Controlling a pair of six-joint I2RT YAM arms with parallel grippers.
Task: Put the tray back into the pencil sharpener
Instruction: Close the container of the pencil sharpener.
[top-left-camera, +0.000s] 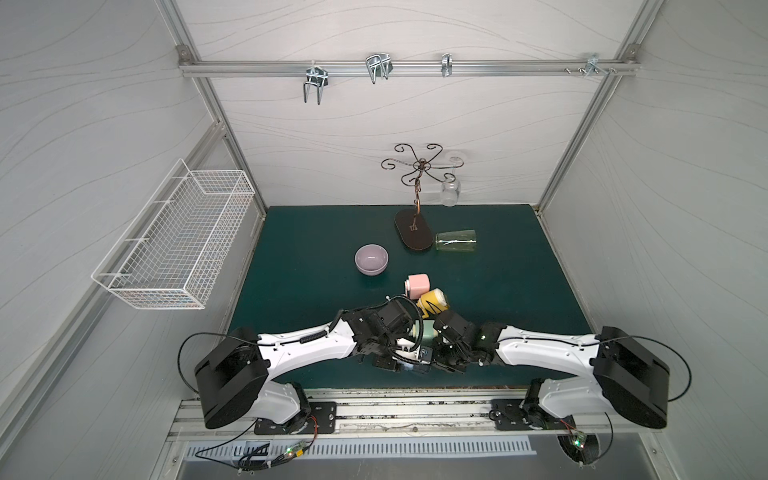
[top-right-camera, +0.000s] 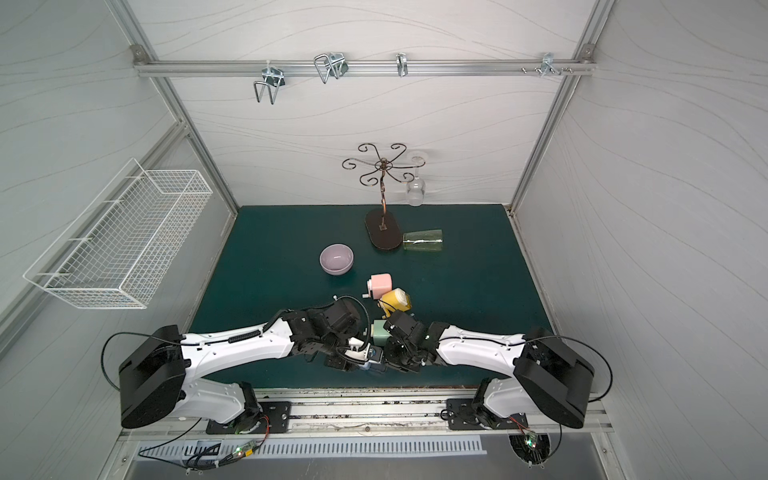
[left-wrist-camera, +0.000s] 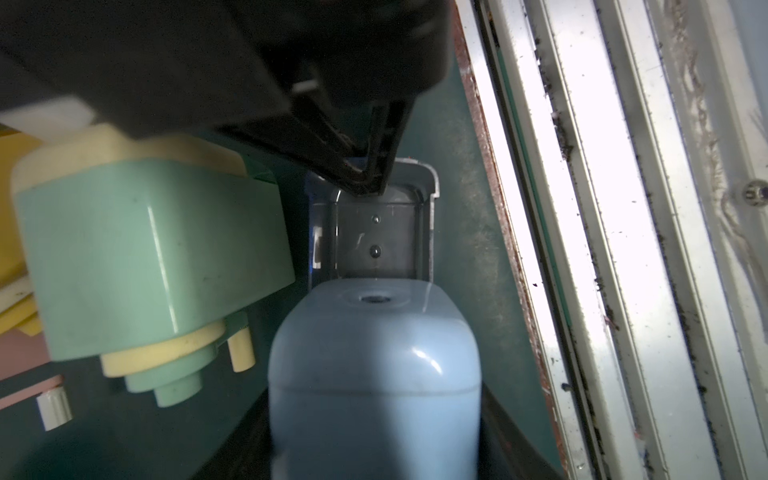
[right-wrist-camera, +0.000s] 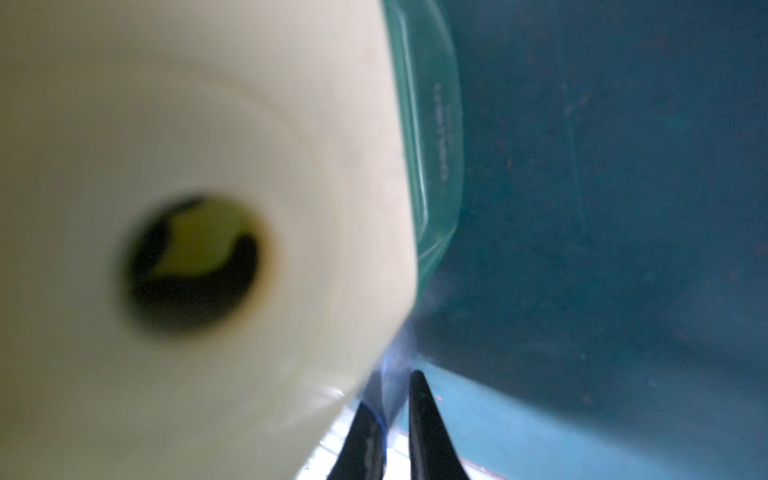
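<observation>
Bracing the pencil sharpener (left-wrist-camera: 374, 374) between left fingers (left-wrist-camera: 505, 449) against skidding on the desk (left-wrist-camera: 465, 249) — pinching the part-inserted tray (left-wrist-camera: 374, 232) by its end wall with right fingers (left-wrist-camera: 384, 158), apparently to push home.

The green tabletop (top-left-camera: 291, 249) bears a lilac bowl (top-left-camera: 371, 259), a rack's base (top-left-camera: 413, 235), a toppled glass (top-left-camera: 456, 240) and clustered pencil sharpeners (top-left-camera: 419, 284).

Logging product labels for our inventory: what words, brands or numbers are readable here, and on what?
No text is legible.
Raised lettering on the translucent green plastic: too blurred to read.
Black marks on the yellow sharpener: too small to tell.
</observation>
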